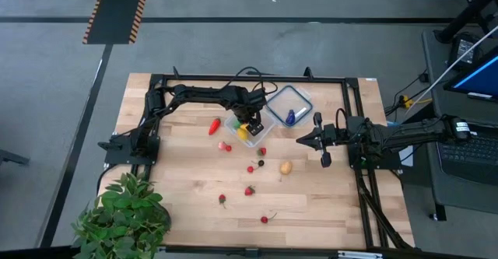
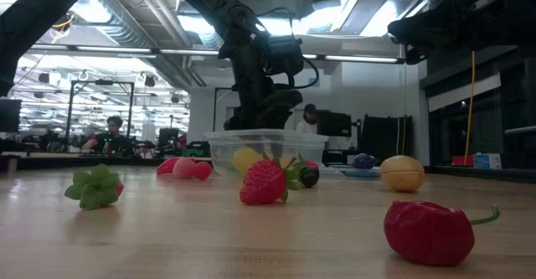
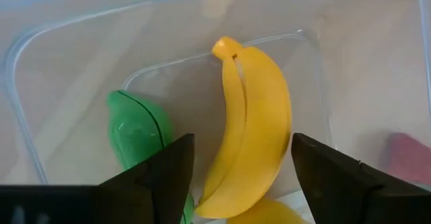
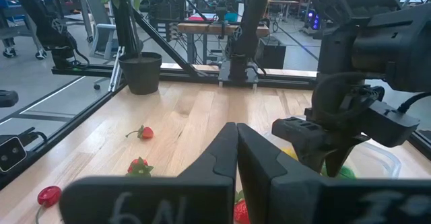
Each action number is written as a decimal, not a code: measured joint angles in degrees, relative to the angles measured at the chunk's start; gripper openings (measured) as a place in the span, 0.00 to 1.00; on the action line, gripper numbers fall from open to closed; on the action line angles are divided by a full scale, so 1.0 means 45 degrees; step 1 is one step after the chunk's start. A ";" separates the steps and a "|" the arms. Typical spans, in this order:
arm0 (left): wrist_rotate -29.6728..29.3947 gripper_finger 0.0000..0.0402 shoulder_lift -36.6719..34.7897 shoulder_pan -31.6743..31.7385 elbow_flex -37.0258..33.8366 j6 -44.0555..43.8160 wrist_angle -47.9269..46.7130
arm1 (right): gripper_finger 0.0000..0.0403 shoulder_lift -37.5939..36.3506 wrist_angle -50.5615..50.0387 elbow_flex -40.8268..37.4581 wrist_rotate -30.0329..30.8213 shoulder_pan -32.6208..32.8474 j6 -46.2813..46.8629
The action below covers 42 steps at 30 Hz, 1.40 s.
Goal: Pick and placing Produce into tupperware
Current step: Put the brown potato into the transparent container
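Left tool [image 3: 242, 167] spread over the yellow plastic toy banana [image 3: 252, 123], lying directly below inside the clear square plastic tub [image 3: 168, 69]; looks light, rigid, slick; grip mid-curve.

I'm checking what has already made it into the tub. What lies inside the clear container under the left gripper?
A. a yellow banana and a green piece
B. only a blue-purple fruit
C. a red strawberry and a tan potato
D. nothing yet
A: the left wrist view shows a yellow banana and a green piece lying inside the clear tupperware, just beyond the left gripper.
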 joint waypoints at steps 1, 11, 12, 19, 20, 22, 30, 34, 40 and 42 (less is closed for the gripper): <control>0.0008 0.59 0.0000 0.0002 0.0038 0.0193 -0.0058 | 0.04 0.0000 0.0000 -0.0003 0.0000 0.0000 -0.0005; -0.1381 0.58 -0.0010 -0.0259 0.2262 0.2113 -0.2044 | 0.04 0.0000 -0.0095 -0.0005 0.0000 0.0005 -0.0023; -0.1864 0.58 -0.0015 -0.0371 0.2487 0.2249 -0.2249 | 0.04 -0.0003 -0.0154 -0.0005 0.0000 0.0000 -0.0024; -0.4788 0.57 -0.0506 -0.1323 0.3029 0.2761 -0.2491 | 0.04 -0.0005 -0.0710 -0.0015 0.0000 0.0000 0.0020; -0.5051 0.57 -0.0631 -0.1476 0.2998 0.2886 -0.2473 | 0.04 -0.0005 -0.0874 -0.0015 0.0000 0.0001 0.0024; -0.5552 0.58 -0.0829 -0.1804 0.2935 0.2972 -0.2358 | 0.04 -0.0005 -0.1075 -0.0019 0.0000 0.0000 0.0024; -0.5956 0.57 -0.1462 -0.3042 0.2921 0.3471 -0.1539 | 0.04 -0.0005 -0.1344 -0.0019 -0.0015 0.0529 0.0049; -0.5906 0.58 -0.1618 -0.3646 0.2916 0.3640 -0.1074 | 0.04 -0.0005 -0.1426 -0.0019 -0.0010 0.1005 0.0122; -0.5926 0.57 -0.1902 -0.4322 0.2146 0.3645 -0.0158 | 0.04 -0.0005 -0.1535 -0.0019 -0.0005 0.1807 0.0398; -0.5913 0.57 -0.2403 -0.4514 0.1217 0.3650 0.0950 | 0.03 -0.0005 -0.1573 -0.0019 0.0000 0.2089 0.0398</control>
